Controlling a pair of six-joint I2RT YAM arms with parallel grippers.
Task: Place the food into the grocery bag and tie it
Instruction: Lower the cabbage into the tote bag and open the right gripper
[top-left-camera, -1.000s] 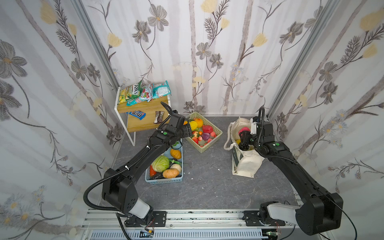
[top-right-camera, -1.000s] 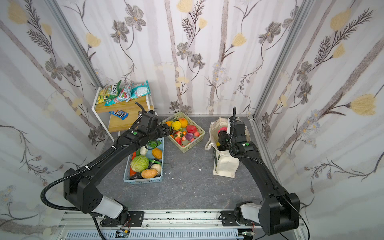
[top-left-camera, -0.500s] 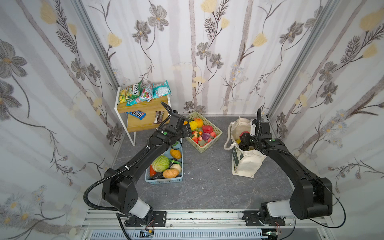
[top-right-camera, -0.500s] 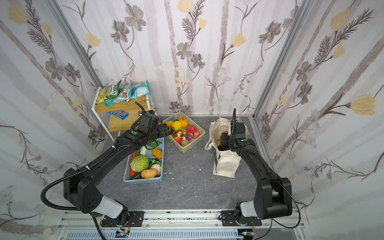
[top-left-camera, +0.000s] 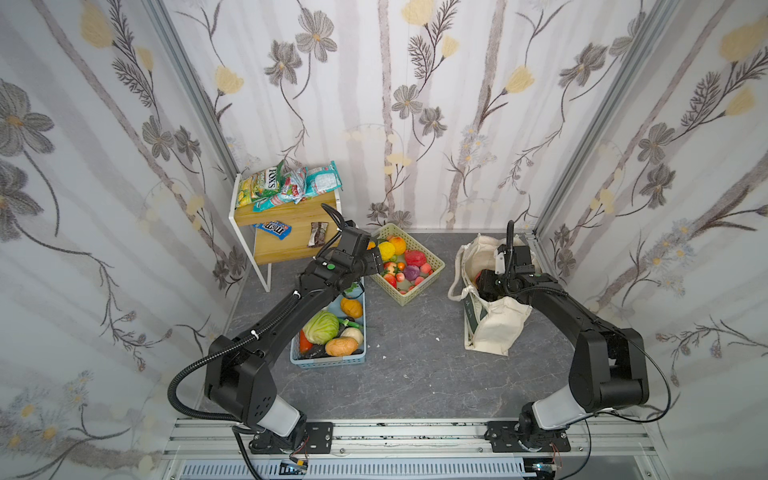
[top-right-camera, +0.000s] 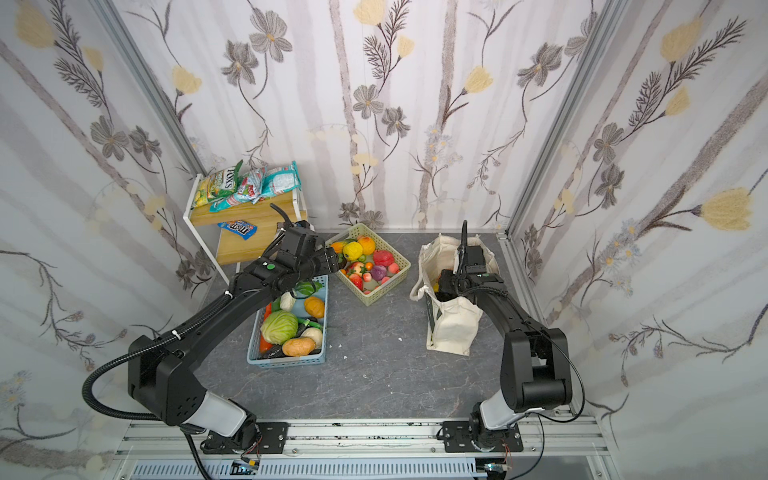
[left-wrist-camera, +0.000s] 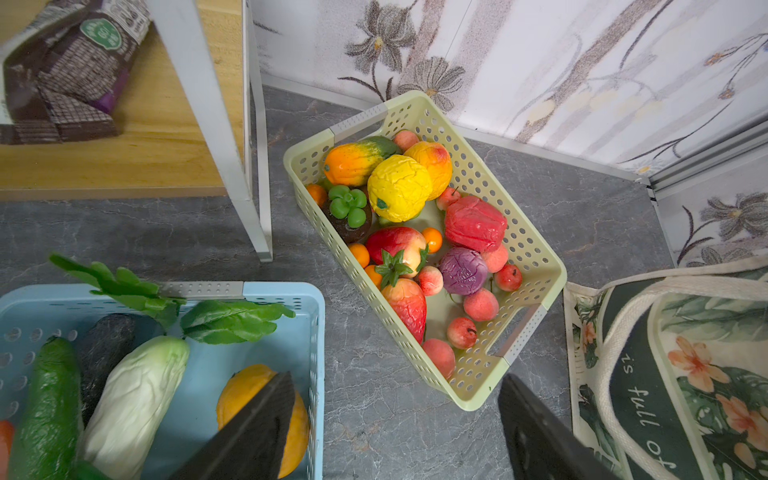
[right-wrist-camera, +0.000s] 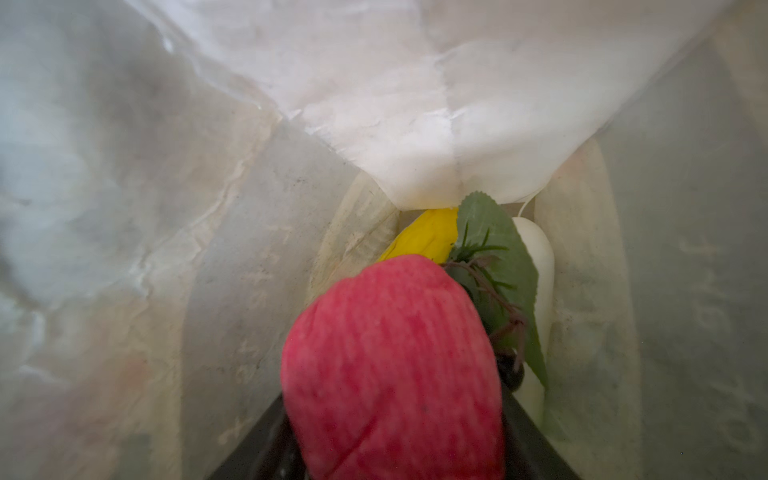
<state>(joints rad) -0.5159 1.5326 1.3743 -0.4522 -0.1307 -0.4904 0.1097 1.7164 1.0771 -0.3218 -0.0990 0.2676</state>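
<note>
We find the right gripper sunk into the open mouth of the bag. Its jaws are part-way closed and pressed on either side of a pink fruit, which it carries between them. We judge the fruit is brought this low so that it can be let go close to what already lies at the bottom, a yellow fruit, a green leaf and something white, and does not drop from the rim. The soft cloth sags inward over them, so a deep reach also gets past the fold. The bag stands upright on the grey floor on the right-arm side, well apart from the shelf where the snack packets lie. Its strap hangs loose on the side facing the baskets, so we take the tying as not yet begun. The left gripper hovers with its jaws spread wide and nothing between them, above the floor between the blue basket and the beige basket. We suppose it waits there, clear of the bag's mouth and opened for a round fruit, so that the arms do not crowd each other.
</note>
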